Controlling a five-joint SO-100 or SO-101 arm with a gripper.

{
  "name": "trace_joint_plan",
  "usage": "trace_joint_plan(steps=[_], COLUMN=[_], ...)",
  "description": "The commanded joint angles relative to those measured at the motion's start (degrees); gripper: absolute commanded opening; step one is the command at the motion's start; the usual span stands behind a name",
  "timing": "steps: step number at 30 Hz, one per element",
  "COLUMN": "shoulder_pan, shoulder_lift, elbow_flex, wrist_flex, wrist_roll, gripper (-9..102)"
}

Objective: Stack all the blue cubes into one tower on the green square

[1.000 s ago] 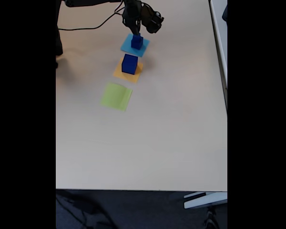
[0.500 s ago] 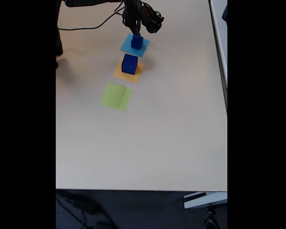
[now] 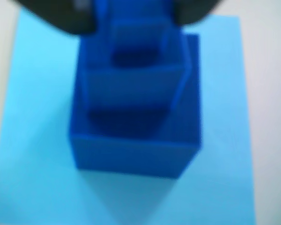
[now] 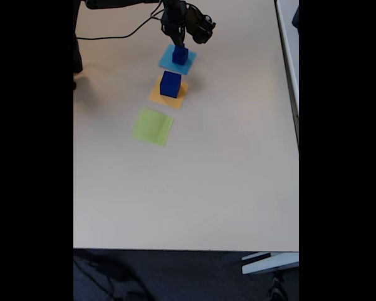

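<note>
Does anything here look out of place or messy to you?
Nothing is spilled or broken. One oddity: the green square lies bare, while blue cubes sit elsewhere, a stack on the light blue square and one cube on the orange square.

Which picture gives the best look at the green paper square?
The fixed view: the green square lies whole and bare on the table. The wrist view looks down at blue cubes on light blue paper instead.

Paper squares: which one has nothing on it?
The green square, nearest the camera in the fixed view, is bare. The orange-yellow square carries a dark blue cube, and the light blue square by the gripper holds stacked blue cubes.
</note>
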Motion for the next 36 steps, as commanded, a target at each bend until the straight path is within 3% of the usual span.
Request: trace_joint_plan(steps=[1,16,21,27,36], shoulder_pan=[-0.5,3.6,7.5,10.2,12.5], shoulder_lift=[2.9,4.1,7.9,15.8,20.2], elbow_flex=[-2.2,-17.5,-9.5,10.0,20.7], wrist_flex=[-0.8,0.0,-0.8,-13.3,-18.3], wrist_roll=[-1.5,-16.4,-17.8,-22.1,-23.6], gripper=[9,23,26,28,27])
